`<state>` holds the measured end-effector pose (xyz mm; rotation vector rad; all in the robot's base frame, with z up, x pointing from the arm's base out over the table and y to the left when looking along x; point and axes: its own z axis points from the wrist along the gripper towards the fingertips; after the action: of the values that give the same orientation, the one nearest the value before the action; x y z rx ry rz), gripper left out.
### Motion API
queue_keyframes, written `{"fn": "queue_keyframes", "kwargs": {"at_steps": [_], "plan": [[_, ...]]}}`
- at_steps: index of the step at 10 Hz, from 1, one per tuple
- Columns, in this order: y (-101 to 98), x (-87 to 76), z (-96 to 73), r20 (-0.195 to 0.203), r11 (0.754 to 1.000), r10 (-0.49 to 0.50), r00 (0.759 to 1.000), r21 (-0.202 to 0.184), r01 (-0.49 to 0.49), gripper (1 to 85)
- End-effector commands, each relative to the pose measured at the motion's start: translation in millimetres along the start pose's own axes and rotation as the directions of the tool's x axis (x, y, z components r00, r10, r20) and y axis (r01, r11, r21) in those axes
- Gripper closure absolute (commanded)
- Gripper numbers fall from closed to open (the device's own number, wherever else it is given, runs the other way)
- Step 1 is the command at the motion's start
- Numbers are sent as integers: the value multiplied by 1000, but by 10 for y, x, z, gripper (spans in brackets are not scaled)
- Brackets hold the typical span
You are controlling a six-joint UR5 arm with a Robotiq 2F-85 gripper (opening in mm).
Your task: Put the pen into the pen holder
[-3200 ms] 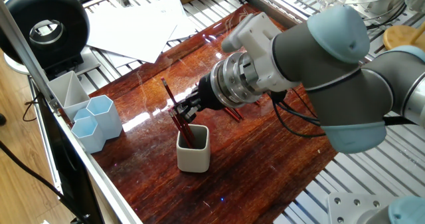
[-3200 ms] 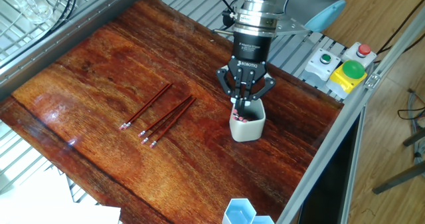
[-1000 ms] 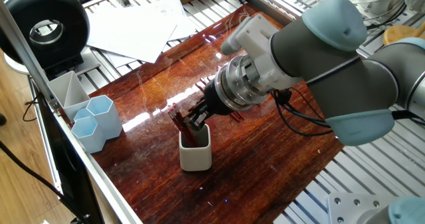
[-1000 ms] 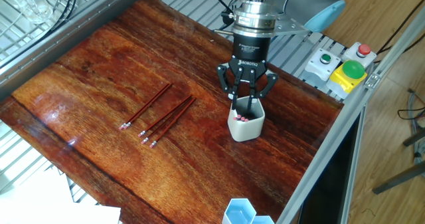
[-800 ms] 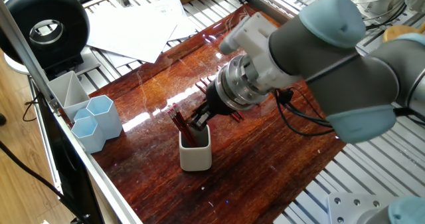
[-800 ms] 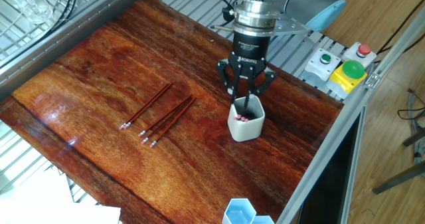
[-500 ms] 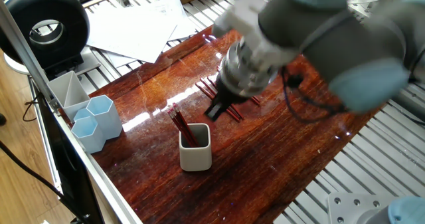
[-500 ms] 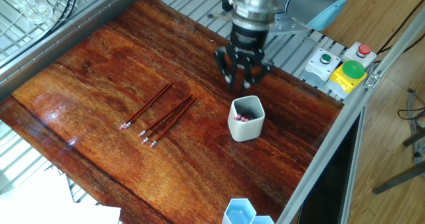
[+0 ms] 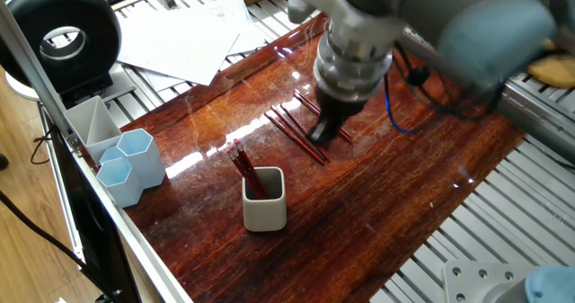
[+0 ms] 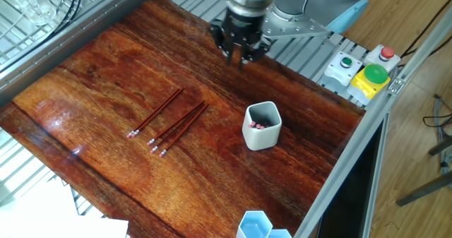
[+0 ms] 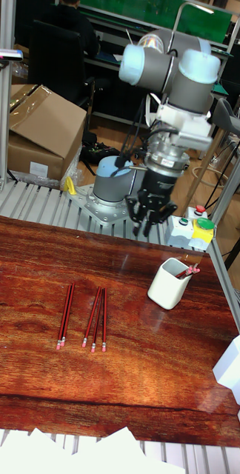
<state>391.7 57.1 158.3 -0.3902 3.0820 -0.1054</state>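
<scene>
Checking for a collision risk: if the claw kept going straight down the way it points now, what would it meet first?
Probably bare tabletop. The claw hangs, pointing down, clear of the pen holder and the loose pens; depth is uncertain.

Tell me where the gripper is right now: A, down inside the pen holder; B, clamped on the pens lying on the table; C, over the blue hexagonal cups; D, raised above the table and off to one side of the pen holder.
D: the gripper hangs above the table, clear of the pen holder and holding nothing.
</scene>
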Motion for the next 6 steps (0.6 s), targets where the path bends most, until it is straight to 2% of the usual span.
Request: {"fn": "queue_keyframes", "kwargs": {"at_steps": [1,3,5,6], "plan": [[-292,-86,310,-140,1000,0,990,1,0,580],[-467,-390,857,-100,1000,12,995,-13,-13,613],[-541,-605,1388,-46,999,29,999,-24,-30,597],[-541,-576,1387,-57,999,42,997,-22,-44,597]]}}
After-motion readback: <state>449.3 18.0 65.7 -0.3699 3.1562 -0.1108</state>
